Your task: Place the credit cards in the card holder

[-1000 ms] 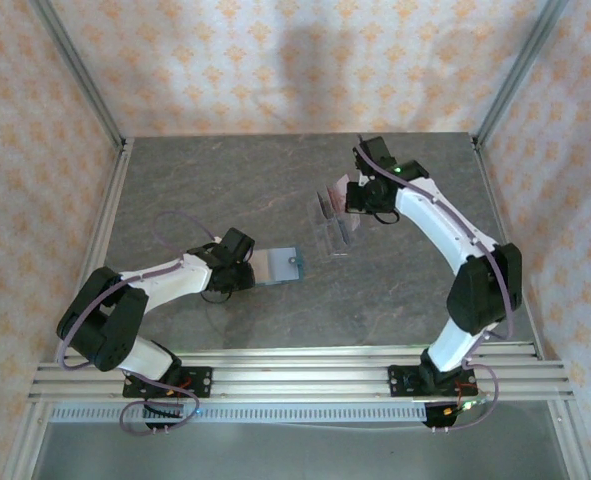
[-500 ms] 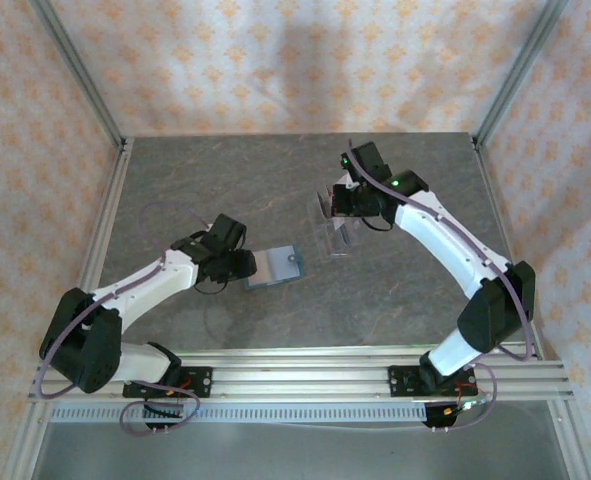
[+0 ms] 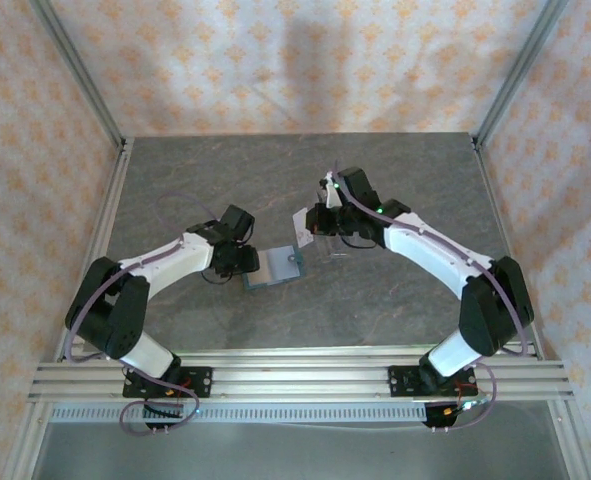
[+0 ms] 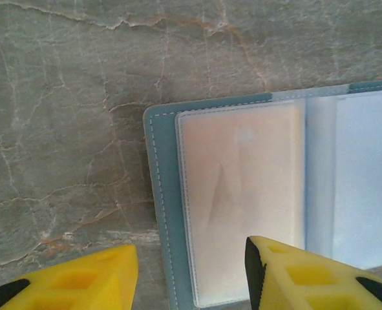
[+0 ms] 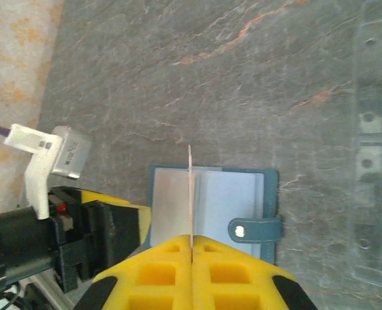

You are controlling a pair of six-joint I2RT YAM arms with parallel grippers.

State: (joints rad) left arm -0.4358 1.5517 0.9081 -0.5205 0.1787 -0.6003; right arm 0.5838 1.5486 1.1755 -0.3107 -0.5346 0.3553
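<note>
The card holder [image 3: 278,268] lies open and flat on the stone surface [image 3: 225,190], between the 2 arms. Its long axis runs roughly left to right across the top view, with the right end tipped slightly away. The snap strap [image 5: 240,228] sticks out at the end nearer the right arm, and the clear sleeves face up.

The right jaws are closed on a pale card [image 3: 302,228]. It stands on its thin edge and juts straight out from the yellow fingers [image 5: 242,265]. In the right wrist view it lines up with the holder's middle fold. It does not touch the holder.

The right arm [image 3: 425,245] reaches left and inward from its base, with its wrist beyond the holder's far right corner. A clear rack [image 5: 375,161] sits just below it.

The left arm [image 3: 165,262] is folded low, forearm pointing right. The left jaws are parted and hold nothing. 1 finger [image 4: 68,281] is over bare stone and the other [image 4: 307,274] over the holder's left end.
</note>
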